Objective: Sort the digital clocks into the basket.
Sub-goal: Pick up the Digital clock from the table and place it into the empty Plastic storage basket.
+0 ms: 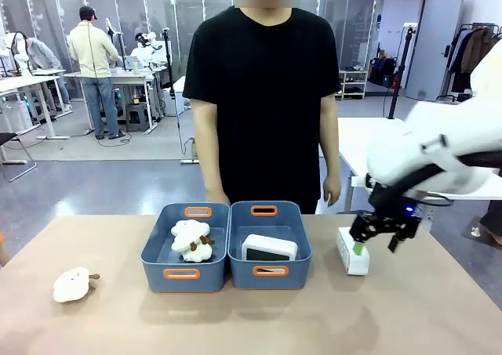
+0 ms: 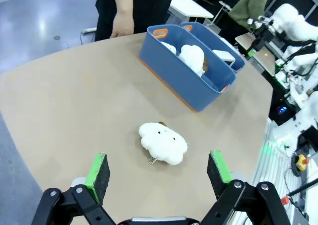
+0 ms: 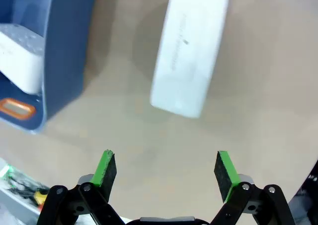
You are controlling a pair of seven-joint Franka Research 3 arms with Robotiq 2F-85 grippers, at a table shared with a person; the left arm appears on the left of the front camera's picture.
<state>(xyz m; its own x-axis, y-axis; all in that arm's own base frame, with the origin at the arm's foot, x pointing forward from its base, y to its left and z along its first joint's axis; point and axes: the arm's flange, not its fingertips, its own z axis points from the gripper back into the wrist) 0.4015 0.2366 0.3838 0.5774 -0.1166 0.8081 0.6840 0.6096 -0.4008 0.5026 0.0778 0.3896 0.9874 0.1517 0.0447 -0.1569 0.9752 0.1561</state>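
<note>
Left gripper (image 2: 159, 173) spread, off to the side of the plush toy (image 2: 163, 143) near the tabletop's left edge. One clock (image 1: 270, 248) in the right bin (image 1: 243, 273): done. Second clock (image 1: 352, 251) near the right edge, right gripper (image 3: 165, 161) beside it, spread, empty. Roughly halfway.

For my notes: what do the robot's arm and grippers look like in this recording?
The right arm has a smooth, rounded white casing. The left gripper and the right gripper are both black, angular two-finger units with bolted linkages, and each finger is faced with a green pad.
</note>
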